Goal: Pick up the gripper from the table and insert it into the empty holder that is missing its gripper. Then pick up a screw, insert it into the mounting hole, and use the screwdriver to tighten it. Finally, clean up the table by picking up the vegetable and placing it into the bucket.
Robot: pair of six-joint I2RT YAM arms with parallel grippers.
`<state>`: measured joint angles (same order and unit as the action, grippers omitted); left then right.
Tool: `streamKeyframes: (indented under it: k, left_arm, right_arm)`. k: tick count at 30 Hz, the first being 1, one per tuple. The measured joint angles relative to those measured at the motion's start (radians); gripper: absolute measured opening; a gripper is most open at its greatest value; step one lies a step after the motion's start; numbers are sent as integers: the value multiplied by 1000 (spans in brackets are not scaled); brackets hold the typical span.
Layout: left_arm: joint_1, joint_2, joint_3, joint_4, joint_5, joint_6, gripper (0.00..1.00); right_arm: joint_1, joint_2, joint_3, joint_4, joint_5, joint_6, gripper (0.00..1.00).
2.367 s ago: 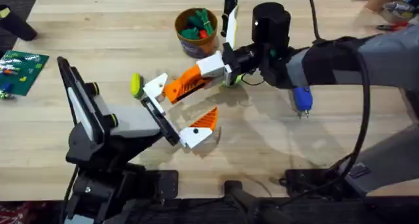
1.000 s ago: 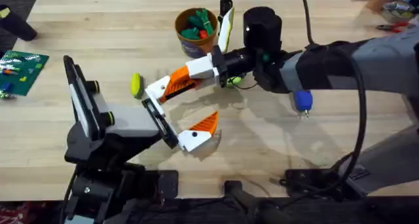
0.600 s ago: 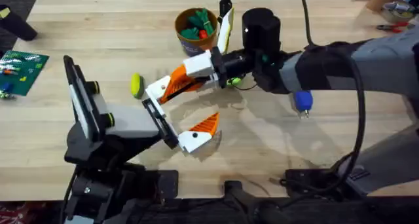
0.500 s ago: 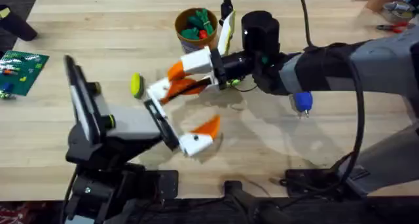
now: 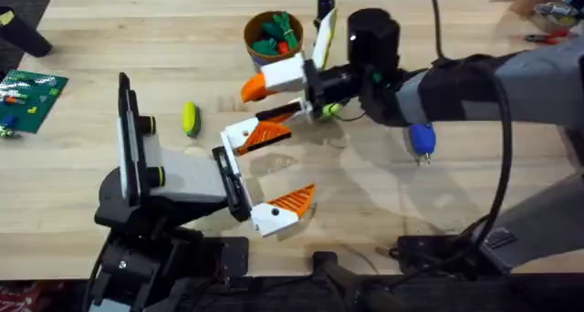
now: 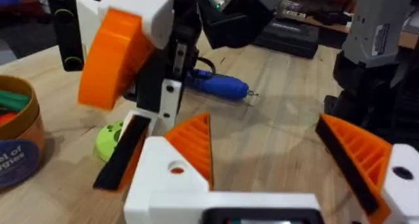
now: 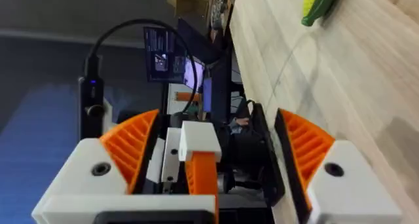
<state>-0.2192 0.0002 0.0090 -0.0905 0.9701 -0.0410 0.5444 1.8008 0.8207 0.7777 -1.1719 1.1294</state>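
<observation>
The gripper point(image 5: 274, 78), a long orange ribbed finger on a white block point(image 6: 111, 54), sits in the holder on my left gripper; my right gripper point(image 5: 294, 82) is open, holding nothing, near the bucket point(image 5: 272, 40). The holder is a white bracket with a dark hole point(image 6: 167, 178) on the far side of my left gripper point(image 5: 297, 163). An orange wedge shows beside the bracket. The left gripper is open with nothing between its fingers. The yellow-green vegetable point(image 5: 190, 119) lies left of the holder. The blue screwdriver point(image 5: 420, 139) lies under the right forearm.
The bucket holds green and orange toy vegetables. A small lime-green item point(image 6: 108, 139) sits on the table under the right wrist. A green circuit board point(image 5: 32, 98) lies at the left edge, and red-handled tools point(image 5: 547, 34) at the far right.
The right gripper has opened and let go of the orange finger, which stays in the holder. The left arm has shifted right and toward the front edge.
</observation>
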Motion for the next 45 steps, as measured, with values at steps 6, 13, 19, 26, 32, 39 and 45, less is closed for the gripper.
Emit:
streamKeyframes:
  k: [6,13,19,26,32,39,45]
  left_arm:
    - [0,0,0,0,4,0,988]
    - [0,0,0,-1,6,0,988]
    - [0,0,0,-2,6,0,987]
    - [0,0,0,-2,6,0,988]
    - [0,0,0,-2,6,0,986]
    - [0,0,0,-2,6,0,988]
    - [0,0,0,-2,6,-1,988]
  right_arm:
    - [-56,0,0,0,-121,0,994]
    - [-58,-6,-14,1,-213,-1,996]
    - [-100,-103,-142,1,-222,-1,995]
    - [-130,-171,-201,22,-202,-12,994]
    - [-58,-171,-201,22,-137,-13,993]
    - [-31,-172,-201,22,-71,-19,485]
    - [-35,-172,-201,23,-49,-16,15]
